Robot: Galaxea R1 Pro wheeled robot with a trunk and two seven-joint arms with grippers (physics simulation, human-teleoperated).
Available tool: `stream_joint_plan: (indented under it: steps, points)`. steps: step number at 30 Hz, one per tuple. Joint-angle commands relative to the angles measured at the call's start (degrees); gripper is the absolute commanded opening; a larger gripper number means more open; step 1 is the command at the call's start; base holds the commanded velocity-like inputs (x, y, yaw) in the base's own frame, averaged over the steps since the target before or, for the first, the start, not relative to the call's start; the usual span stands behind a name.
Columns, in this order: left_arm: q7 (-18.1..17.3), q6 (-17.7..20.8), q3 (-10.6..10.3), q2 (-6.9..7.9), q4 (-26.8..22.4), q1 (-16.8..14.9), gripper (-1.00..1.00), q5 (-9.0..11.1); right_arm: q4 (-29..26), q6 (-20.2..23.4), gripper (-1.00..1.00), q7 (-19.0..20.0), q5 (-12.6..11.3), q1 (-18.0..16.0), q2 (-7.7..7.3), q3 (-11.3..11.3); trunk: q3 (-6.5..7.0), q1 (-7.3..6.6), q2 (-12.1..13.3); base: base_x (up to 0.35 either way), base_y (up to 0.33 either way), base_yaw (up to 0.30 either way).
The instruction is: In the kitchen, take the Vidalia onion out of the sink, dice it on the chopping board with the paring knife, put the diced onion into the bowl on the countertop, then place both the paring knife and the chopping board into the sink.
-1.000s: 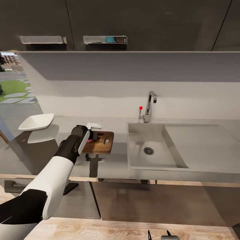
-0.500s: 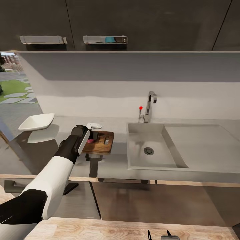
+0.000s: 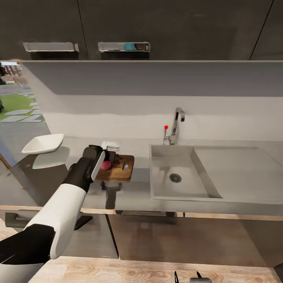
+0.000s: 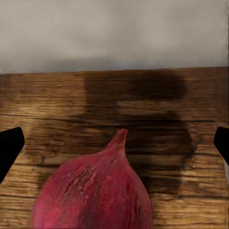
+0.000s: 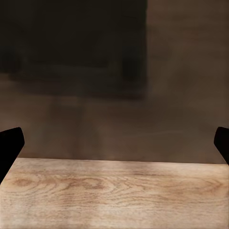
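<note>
- One onion [image 4: 93, 191] – on my one chopping board [image 3: 120, 171]
- One bowl [image 3: 43, 143], left of that board
- One sink [image 3: 179, 177], one faucet [image 3: 177, 125]

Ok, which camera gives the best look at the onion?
The left wrist view: the onion sits large and close on the board, skin and pointed tip clear. The head view shows a small pink sliver beside the left hand.

Dark brown, wood-grained chopping board [image 3: 118, 169]; deep magenta-red onion [image 4: 93, 191] with fine streaks; white bowl [image 3: 43, 143]; grey reflective surface [image 3: 133, 194]; pale grey sink [image 3: 179, 177]; chrome faucet [image 3: 177, 125] with red dot; black pincer fingertips [image 4: 9, 148]; light wood-grain floor [image 5: 114, 191]
</note>
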Motion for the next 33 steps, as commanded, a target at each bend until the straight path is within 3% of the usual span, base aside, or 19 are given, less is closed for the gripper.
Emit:
stream_joint_plan:
  steps: [1, 11, 19, 33]
  points:
    - [0.32, 0.31, -0.06, 0.04, -1.66, -0.03, 1.00, 0.09, 0.04, -0.14, 1.00, -0.23, -0.37, -0.04, 0.01, 0.49, -0.06, 0.00, -0.03, 0.000, 0.000, 0.000]
    - [0.43, 3.31, 0.12, 0.34, -19.26, -0.03, 1.00, 0.08, 0.04, -0.14, 1.00, -0.23, -0.37, -0.04, 0.01, 0.51, -0.06, 0.00, -0.03, 0.000, 0.000, 0.000]
    - [0.43, 3.90, -0.03, 0.43, -19.54, -0.03, 1.00, 0.16, 0.04, -0.14, 1.00, -0.23, -0.37, -0.04, 0.01, 0.50, -0.06, 0.00, -0.03, -0.060, 0.000, 0.000]
    - [0.43, 3.73, -0.04, 0.45, -16.83, -0.02, 1.00, 0.26, 0.04, -0.14, 1.00, -0.34, -0.37, -0.04, 0.01, 0.51, -0.06, 0.00, -0.03, -0.322, 0.000, 0.000]
